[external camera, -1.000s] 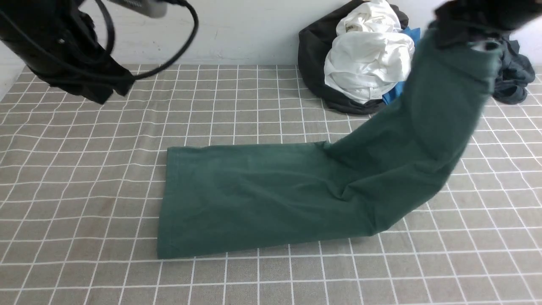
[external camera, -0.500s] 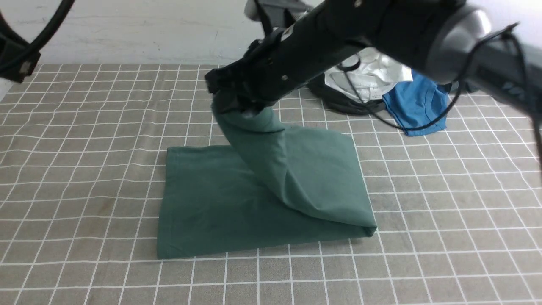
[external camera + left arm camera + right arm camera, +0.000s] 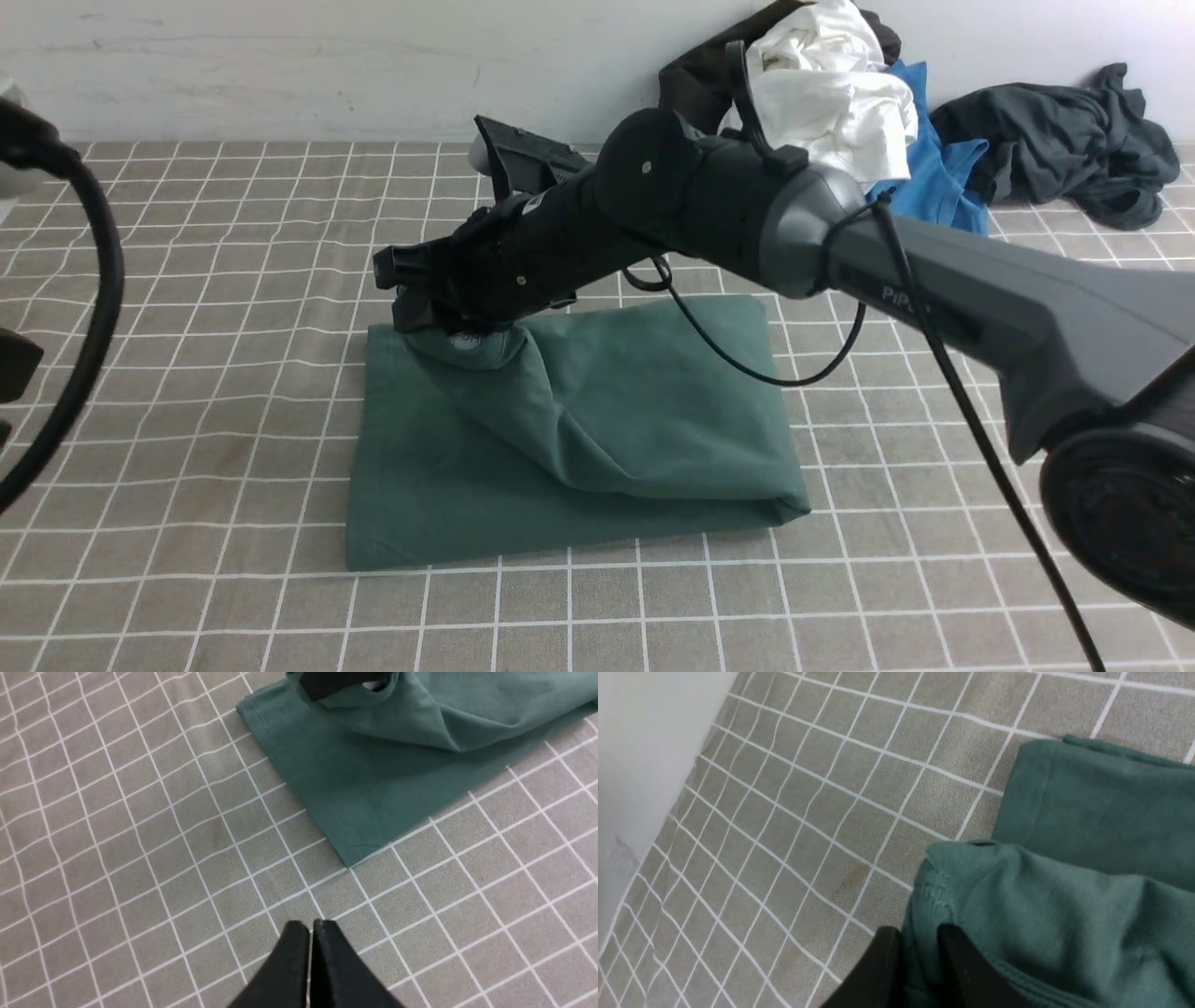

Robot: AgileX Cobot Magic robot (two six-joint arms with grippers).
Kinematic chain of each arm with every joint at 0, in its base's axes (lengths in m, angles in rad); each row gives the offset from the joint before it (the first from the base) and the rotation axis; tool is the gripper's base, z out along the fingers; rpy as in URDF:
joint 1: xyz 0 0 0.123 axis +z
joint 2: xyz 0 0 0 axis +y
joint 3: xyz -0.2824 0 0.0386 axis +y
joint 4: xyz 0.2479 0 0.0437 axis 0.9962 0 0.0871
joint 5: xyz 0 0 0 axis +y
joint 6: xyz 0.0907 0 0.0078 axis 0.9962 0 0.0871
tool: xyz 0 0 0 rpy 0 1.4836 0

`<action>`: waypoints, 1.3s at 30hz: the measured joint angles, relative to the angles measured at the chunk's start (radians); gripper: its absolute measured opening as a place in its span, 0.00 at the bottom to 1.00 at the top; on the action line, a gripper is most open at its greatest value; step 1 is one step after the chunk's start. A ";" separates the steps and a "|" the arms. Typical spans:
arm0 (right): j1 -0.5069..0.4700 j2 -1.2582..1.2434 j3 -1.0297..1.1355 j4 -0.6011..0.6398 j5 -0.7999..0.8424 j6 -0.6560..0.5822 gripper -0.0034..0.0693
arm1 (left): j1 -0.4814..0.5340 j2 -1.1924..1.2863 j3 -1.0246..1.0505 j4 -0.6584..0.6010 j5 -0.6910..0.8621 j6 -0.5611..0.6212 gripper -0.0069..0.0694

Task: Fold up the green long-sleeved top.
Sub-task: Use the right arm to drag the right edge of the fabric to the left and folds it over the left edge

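Right fingers (image 3: 883,970) tight on the green long-sleeved top (image 3: 607,420); left fingers (image 3: 292,961) together, empty.

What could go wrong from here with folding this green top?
The right gripper pinches the ribbed edge of the green top, raised off the lower layer; released here, the bunched upper layer may land creased and crooked. Retreating before the jaws open could drag the fold back. The left gripper, shut and off the cloth, pins nothing, so that layer might shift.
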State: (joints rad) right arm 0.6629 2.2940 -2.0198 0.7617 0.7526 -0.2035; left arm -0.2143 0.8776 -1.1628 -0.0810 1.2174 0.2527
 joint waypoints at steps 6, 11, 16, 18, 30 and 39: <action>0.000 0.000 -0.070 -0.014 0.061 -0.015 0.63 | -0.029 -0.002 0.005 0.028 -0.017 0.000 0.08; 0.000 -0.004 -0.170 -0.214 0.204 0.002 0.78 | -0.030 -0.002 0.005 0.039 -0.017 0.000 0.08; 0.000 0.002 -0.184 -0.495 0.271 0.106 0.64 | -0.030 -0.002 0.005 0.039 -0.017 0.000 0.08; -0.001 0.023 -0.184 -0.581 0.293 0.160 0.53 | -0.030 -0.002 0.005 0.039 -0.017 0.000 0.08; 0.116 0.141 -0.185 -0.509 0.476 0.083 0.03 | -0.030 -0.002 0.005 0.039 -0.018 0.000 0.08; 0.153 0.139 -0.191 -0.561 0.478 0.077 0.03 | -0.030 -0.002 0.005 0.039 -0.019 0.000 0.08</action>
State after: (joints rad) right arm 0.8160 2.4328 -2.2106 0.2008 1.2311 -0.1262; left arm -0.2444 0.8756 -1.1582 -0.0425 1.1988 0.2527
